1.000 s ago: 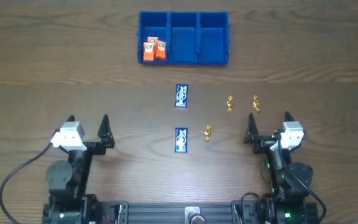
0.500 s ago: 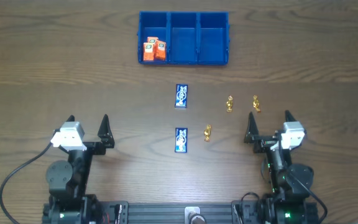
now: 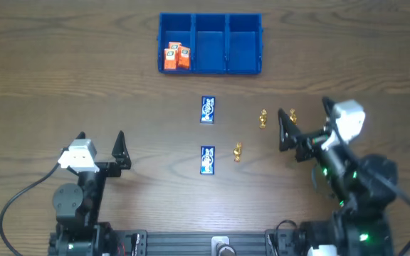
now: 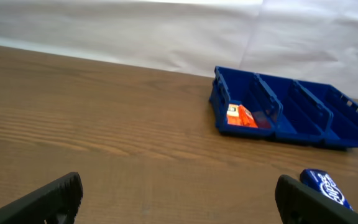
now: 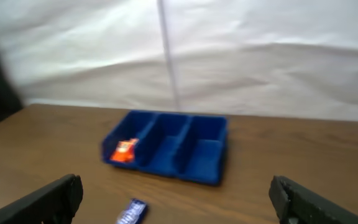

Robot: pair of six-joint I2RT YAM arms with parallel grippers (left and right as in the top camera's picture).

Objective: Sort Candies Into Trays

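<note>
The left pincer (image 3: 100,135) and the right pincer (image 3: 303,110) are both wide open and hold nothing. On the brown wooden worktop (image 3: 62,85) lie two flat blue candy packets (image 3: 207,160) and three small gold-wrapped candies (image 3: 238,151), two near the right pincer. Farther off, the blue plastic three-compartment tray (image 3: 211,70) holds orange candy boxes (image 3: 176,57) in its left compartment

Boxed candies (image 3: 176,57) lie in the tray (image 3: 210,71), left compartment — bars (image 3: 207,109) and sweets (image 3: 263,118) before it.
</note>
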